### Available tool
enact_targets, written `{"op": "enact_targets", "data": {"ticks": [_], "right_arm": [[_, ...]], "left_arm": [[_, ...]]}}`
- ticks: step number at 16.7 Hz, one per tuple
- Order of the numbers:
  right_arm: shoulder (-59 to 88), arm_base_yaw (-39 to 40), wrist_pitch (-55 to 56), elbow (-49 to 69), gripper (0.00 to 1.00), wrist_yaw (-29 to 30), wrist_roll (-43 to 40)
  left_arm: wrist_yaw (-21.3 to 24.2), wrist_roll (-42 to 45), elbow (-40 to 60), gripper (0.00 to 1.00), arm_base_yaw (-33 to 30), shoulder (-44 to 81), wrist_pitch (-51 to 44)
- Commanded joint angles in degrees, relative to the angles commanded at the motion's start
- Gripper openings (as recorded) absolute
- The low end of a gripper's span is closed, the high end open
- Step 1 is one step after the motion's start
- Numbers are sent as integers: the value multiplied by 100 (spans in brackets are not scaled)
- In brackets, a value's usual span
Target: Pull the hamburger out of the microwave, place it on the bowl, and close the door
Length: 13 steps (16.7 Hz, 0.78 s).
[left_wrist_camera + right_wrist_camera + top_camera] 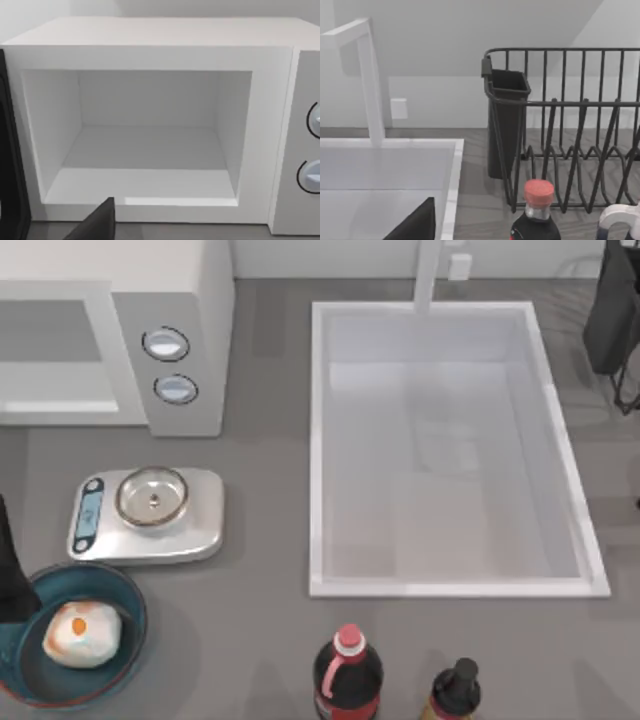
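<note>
While the hamburger (82, 633) lies in the bowl (128, 592), the microwave (190, 300) stands open.

At the left edge of the surface (260, 540), the left arm (12, 570) reaches over the rim of the blue bowl, which sits at the front left corner with the hamburger inside, orange patch upward. The left tool (95, 222) faces the microwave's cavity (150, 145); whether it is open or closed cannot be told. A dark strip beside the cavity appears to be the door (9, 150), swung aside. Behind the bowl sits a silver scale (200, 525) carrying a steel dish (152, 496). To the right lies a white sink (320, 440), with a red-capped bottle (348, 670) and a dark bottle (456, 690) in front. The right tool (415, 222), its state likewise not discernible, sits near the red-capped bottle, facing a black dish rack (560, 125).
</note>
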Motion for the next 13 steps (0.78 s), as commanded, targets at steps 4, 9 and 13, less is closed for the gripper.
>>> {"op": "enact_targets", "data": {"ticks": [4, 9, 13], "right_arm": [[0, 0, 0, 0, 100, 0, 0], [0, 0, 0, 0, 100, 0, 0], [0, 0, 0, 0, 100, 0, 0]], "left_arm": [[0, 0, 0, 77, 0, 0, 0], [0, 0, 0, 40, 0, 0, 0], [0, 0, 0, 10, 0, 0, 0]]}}
